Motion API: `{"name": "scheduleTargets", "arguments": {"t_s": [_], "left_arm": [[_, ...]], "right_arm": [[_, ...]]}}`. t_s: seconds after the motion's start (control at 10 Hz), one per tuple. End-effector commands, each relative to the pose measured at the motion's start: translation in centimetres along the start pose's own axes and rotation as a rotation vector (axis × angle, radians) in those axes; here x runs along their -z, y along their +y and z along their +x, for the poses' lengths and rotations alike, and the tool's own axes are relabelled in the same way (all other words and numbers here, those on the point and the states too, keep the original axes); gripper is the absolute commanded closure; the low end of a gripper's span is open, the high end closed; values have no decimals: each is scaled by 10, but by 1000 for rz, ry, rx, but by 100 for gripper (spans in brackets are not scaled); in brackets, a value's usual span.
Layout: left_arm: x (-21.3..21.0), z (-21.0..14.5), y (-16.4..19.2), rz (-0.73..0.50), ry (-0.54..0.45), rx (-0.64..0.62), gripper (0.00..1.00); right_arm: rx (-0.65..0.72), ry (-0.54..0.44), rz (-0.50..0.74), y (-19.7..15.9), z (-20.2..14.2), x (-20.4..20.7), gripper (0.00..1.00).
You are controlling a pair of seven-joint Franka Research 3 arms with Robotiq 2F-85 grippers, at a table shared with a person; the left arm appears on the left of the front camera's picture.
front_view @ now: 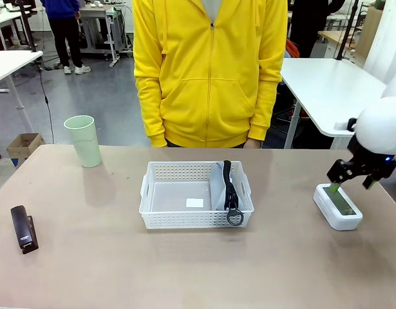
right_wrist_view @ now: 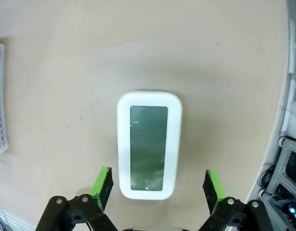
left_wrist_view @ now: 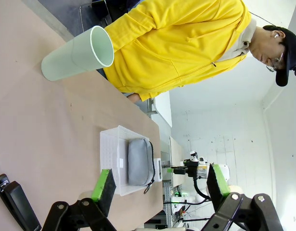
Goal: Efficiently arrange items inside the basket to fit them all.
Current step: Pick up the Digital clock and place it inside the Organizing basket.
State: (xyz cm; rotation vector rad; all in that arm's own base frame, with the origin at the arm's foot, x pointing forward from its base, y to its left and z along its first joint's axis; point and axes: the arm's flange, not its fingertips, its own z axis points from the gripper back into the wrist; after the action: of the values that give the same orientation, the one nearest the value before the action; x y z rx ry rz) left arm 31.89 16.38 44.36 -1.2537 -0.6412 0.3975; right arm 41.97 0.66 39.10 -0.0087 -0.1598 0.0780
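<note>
Right end effector (right_wrist_view: 157, 187) wide open, empty — spread over white screen device (right_wrist_view: 148, 144) near right edge of the counter (front_view: 185, 270); left end effector (left_wrist_view: 160, 185) likewise open.

Lab: white worktables (front_view: 330, 87), equipment racks (right_wrist_view: 293, 159)

The pouch (front_view: 221, 187) fills the basket's (front_view: 178, 170) right side; its left floor lies open.

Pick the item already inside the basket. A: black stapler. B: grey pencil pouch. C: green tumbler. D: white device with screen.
B: the grey pencil pouch stands on edge against the right wall of the basket; the tumbler, stapler and device sit outside it.
</note>
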Motion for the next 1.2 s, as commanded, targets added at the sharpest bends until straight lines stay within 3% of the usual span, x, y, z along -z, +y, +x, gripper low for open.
{"name": "scheduleTargets", "arguments": {"t_s": [0.0, 0.3, 0.6, 1.1], "left_arm": [[-2, -2, 1, -7, 8, 16, 0], [-2, -2, 1, -7, 8, 16, 0], [-2, -2, 1, -7, 8, 16, 0], [-2, -2, 1, -7, 8, 16, 0]], "right_arm": [[-18, -15, -26, 1, -12, -3, 0], [-17, -74, -22, 3, -20, -19, 0], [-39, -55, -14, 9, -16, -14, 0], [-69, 81, 34, 18, -6, 33, 0]]}}
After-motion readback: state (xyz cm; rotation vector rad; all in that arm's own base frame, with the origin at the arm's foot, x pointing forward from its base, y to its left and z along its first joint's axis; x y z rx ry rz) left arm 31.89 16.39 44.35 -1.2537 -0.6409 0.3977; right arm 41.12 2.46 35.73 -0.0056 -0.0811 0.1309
